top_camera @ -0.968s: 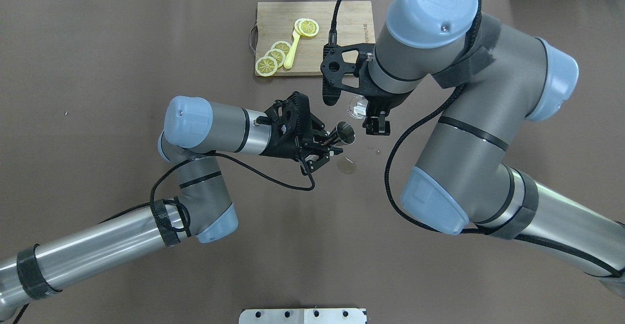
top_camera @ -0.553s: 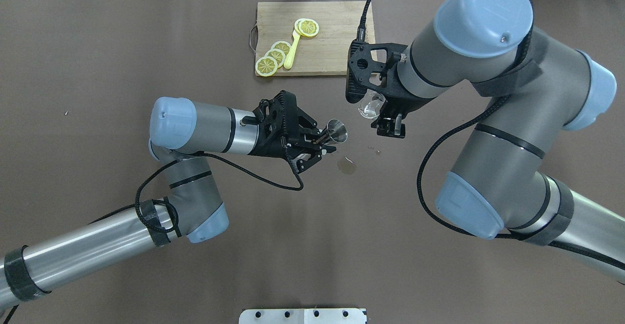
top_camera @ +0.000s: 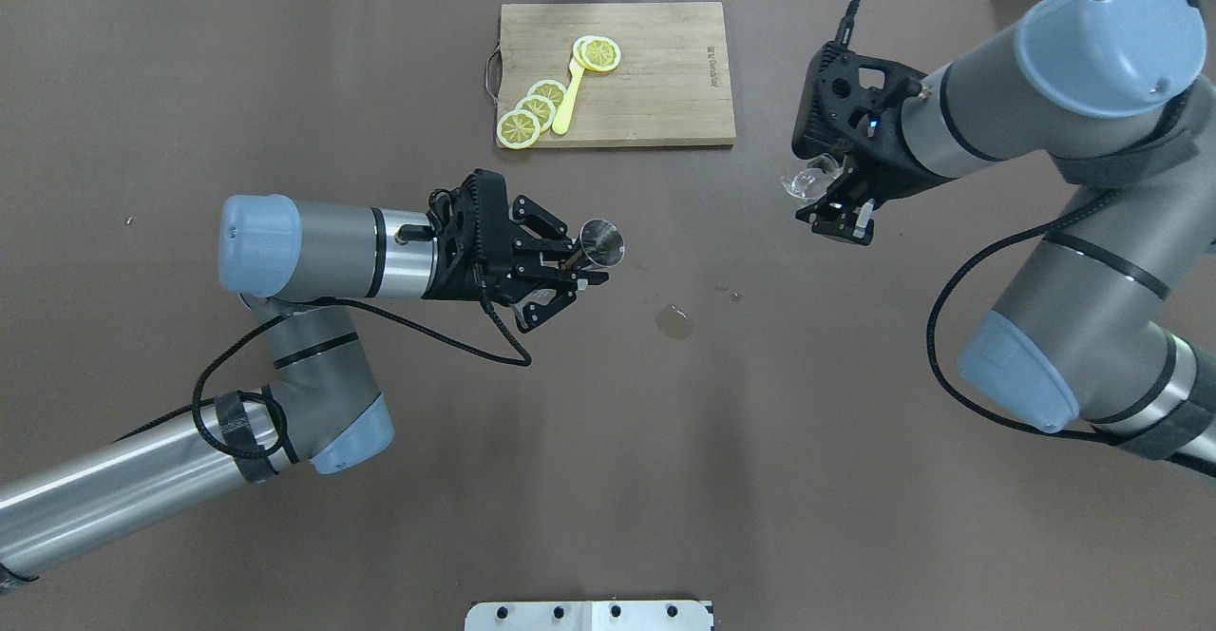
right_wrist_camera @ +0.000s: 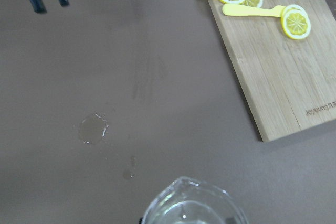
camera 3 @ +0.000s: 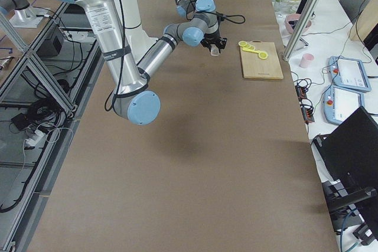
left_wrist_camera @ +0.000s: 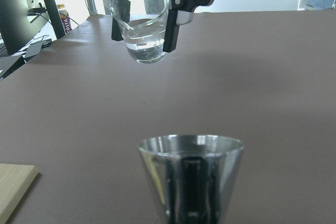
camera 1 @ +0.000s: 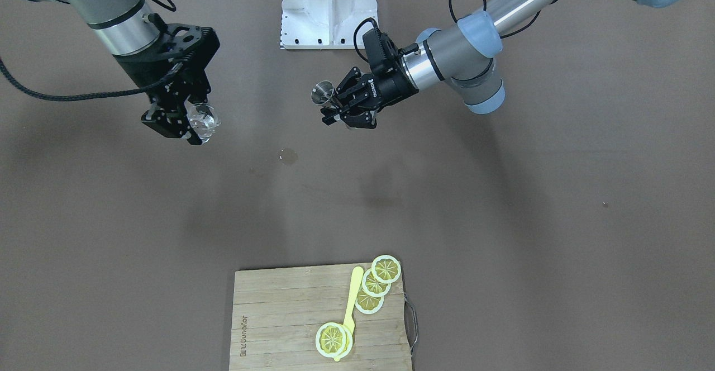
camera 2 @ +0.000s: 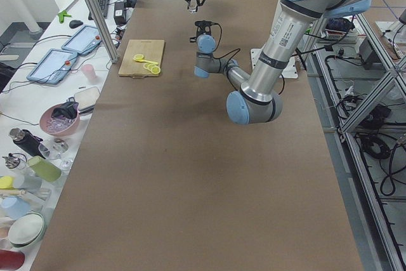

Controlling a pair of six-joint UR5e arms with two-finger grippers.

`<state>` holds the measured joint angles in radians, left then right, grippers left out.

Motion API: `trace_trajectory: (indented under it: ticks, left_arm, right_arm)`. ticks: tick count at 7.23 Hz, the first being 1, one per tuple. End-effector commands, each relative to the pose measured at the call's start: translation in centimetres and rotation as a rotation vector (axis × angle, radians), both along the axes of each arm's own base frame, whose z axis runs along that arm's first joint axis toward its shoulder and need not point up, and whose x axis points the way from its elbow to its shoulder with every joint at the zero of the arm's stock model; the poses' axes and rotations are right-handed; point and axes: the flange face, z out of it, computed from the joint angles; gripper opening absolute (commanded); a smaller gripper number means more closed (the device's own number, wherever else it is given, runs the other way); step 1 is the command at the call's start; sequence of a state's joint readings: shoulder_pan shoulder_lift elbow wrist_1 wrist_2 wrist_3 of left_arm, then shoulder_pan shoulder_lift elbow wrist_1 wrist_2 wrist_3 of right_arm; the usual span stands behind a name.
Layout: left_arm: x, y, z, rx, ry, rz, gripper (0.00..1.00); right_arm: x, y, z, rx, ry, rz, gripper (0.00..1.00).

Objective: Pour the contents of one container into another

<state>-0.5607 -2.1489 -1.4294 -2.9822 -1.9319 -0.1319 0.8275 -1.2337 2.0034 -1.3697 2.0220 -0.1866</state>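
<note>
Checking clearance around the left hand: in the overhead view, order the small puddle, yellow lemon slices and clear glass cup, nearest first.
1. Small puddle, on the table right of the left hand holding the metal jigger.
2. Yellow lemon slices, on the wooden cutting board ahead.
3. Clear glass cup, in the right hand, far right.

We counted two grippers: one left gripper (top_camera: 581, 272) and one right gripper (top_camera: 832, 205). We saw one metal cup (top_camera: 602, 241), one glass cup (top_camera: 804, 181), one wooden board (top_camera: 655, 80), one yellow spoon (top_camera: 566, 104), one puddle (top_camera: 674, 323) and at least four lemon slices (top_camera: 519, 128).
</note>
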Motion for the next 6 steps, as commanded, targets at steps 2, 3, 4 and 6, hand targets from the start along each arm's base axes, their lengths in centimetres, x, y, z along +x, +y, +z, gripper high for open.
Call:
trace_trajectory:
  ticks: [2,3,4,6]
  left_arm:
    - [-3.7,0.5,3.5,-0.082,0.078,-0.072,0.0]
    - [-4.6,0.5,4.6,-0.133,0.101,-0.127,0.0]
    - [-5.3,1.0,5.0,-0.173,0.118,-0.149,0.0]
    - [-6.2,0.8,5.9,-0.231,0.159,-0.196,0.0]
  right_arm:
    - [6.5,-0.4,7.5,-0.032,-0.029,0.067,0.0]
    - [8.0,-0.3,9.8,-0.036,-0.04,0.079,0.0]
    - [9.5,-0.7,12.5,-0.045,-0.075,0.097,0.0]
    - [12.0,-2.0,18.4,-0.074,-0.152,0.139,0.0]
